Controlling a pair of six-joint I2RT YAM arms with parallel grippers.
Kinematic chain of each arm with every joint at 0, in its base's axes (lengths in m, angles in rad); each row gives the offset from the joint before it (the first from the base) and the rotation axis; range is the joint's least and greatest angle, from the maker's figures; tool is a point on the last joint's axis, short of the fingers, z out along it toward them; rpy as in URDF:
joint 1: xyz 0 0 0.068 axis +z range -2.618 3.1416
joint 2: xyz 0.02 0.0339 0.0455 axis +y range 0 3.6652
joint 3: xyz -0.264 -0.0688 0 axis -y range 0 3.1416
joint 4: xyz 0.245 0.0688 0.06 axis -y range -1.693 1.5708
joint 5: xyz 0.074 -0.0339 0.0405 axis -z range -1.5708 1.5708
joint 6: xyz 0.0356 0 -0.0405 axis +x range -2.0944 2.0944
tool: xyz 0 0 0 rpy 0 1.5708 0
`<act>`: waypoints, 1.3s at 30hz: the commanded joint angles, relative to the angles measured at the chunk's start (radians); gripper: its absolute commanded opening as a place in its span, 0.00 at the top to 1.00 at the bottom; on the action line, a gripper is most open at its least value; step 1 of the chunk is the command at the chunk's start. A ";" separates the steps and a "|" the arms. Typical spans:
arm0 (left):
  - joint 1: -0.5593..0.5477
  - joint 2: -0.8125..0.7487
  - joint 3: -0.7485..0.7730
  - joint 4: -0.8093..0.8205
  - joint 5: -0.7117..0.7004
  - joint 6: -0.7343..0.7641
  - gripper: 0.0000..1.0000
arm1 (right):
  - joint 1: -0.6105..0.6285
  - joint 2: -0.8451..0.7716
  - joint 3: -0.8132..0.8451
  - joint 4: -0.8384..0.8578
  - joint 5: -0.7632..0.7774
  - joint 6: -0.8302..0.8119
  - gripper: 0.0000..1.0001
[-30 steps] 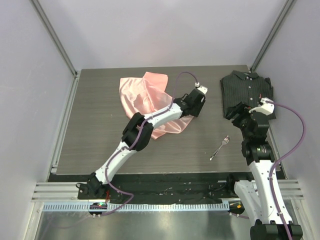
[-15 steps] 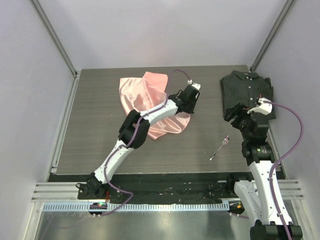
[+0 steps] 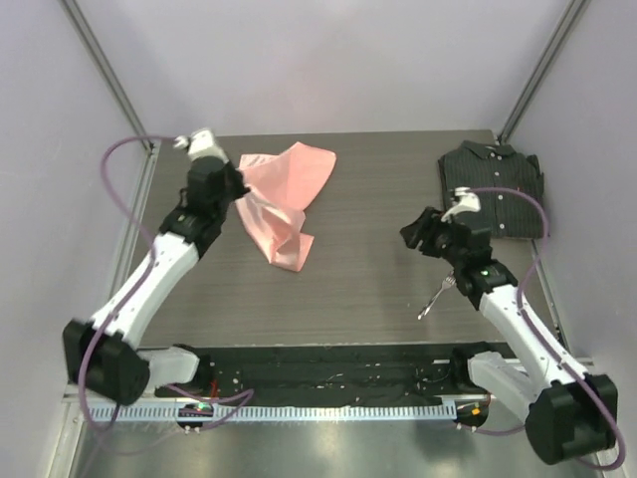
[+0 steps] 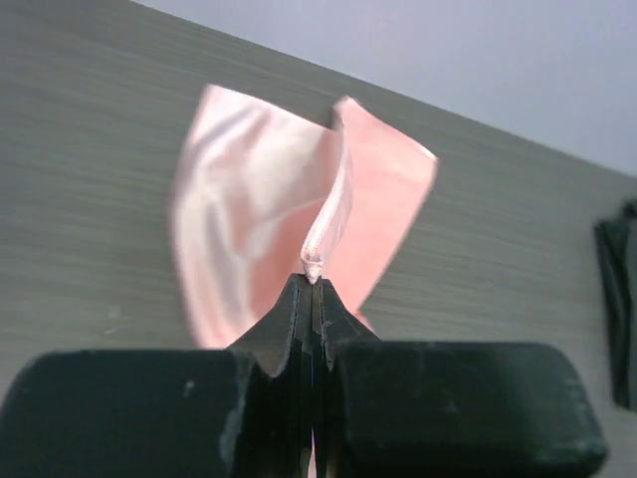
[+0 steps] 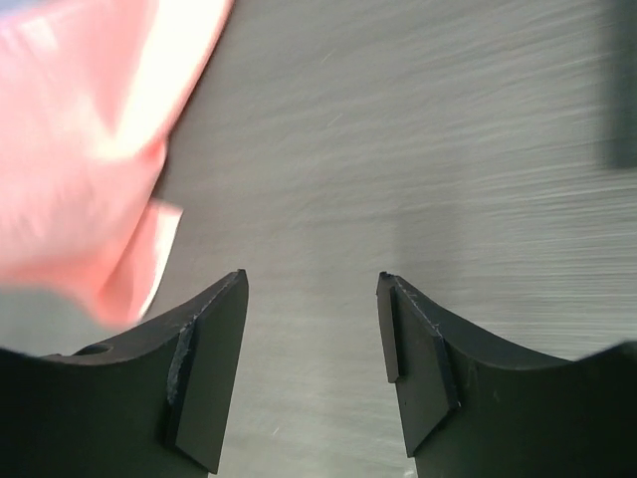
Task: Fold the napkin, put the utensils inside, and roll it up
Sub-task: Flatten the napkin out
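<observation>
Two arms were in view and only one had anything in hand: the left gripper [image 4: 311, 287] was clamped tight on a thin ridge of the napkin [image 4: 249, 229], with the cloth standing up out of the closed tips. From above, the napkin lay rumpled at the far left of the table [image 3: 368, 269], one edge lifted to the gripper and a loose tongue trailing toward the near side. It looked light and limp, and glossy enough to be slippery. I judged it would sag and slide rather than keep a crease, so an edge or corner pinch like this one seemed the right hold, with a second pinch on another corner to spread it flat. The right gripper [image 5: 312, 289] hung over bare table with its jaws apart and nothing between them. The napkin's near end was off to its left in the wrist view. The fork [image 3: 430, 304] lay on the table just beside the right arm, well apart from the napkin. It looked slim, hard and low-lying, so probably awkward to pick up except across its handle. The folded dark shirt [image 3: 493, 189] sat at the far right. No tray, bowl or box showed in any view.
</observation>
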 commanded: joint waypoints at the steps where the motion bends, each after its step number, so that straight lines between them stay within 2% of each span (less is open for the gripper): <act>1: 0.078 -0.256 -0.243 -0.096 -0.180 -0.068 1.00 | 0.242 0.107 0.049 0.093 0.122 0.031 0.37; 3: 0.127 -0.421 -0.341 -0.136 -0.250 -0.087 1.00 | 0.308 0.206 0.062 0.124 0.138 0.053 0.37; 6: 0.155 -0.557 -0.400 -0.198 -0.328 -0.085 1.00 | 0.423 0.318 0.111 0.192 0.163 0.065 0.38; 10: 0.155 -0.698 -0.414 -0.264 -0.368 -0.085 0.99 | 0.549 0.577 0.299 0.164 0.238 0.013 0.39; 14: 0.155 -0.715 -0.373 -0.371 -0.379 -0.064 1.00 | 0.644 0.786 0.494 0.055 0.310 -0.047 0.40; 18: 0.155 -0.727 -0.348 -0.429 -0.353 -0.027 1.00 | 0.733 0.947 0.672 -0.051 0.341 -0.082 0.46; 27: 0.155 -0.694 -0.296 -0.486 -0.389 0.160 1.00 | 0.862 1.087 0.809 -0.055 0.276 -0.042 0.46; 39: 0.155 -0.698 -0.331 -0.465 -0.380 0.189 1.00 | 0.957 1.242 0.997 -0.115 0.288 -0.027 0.45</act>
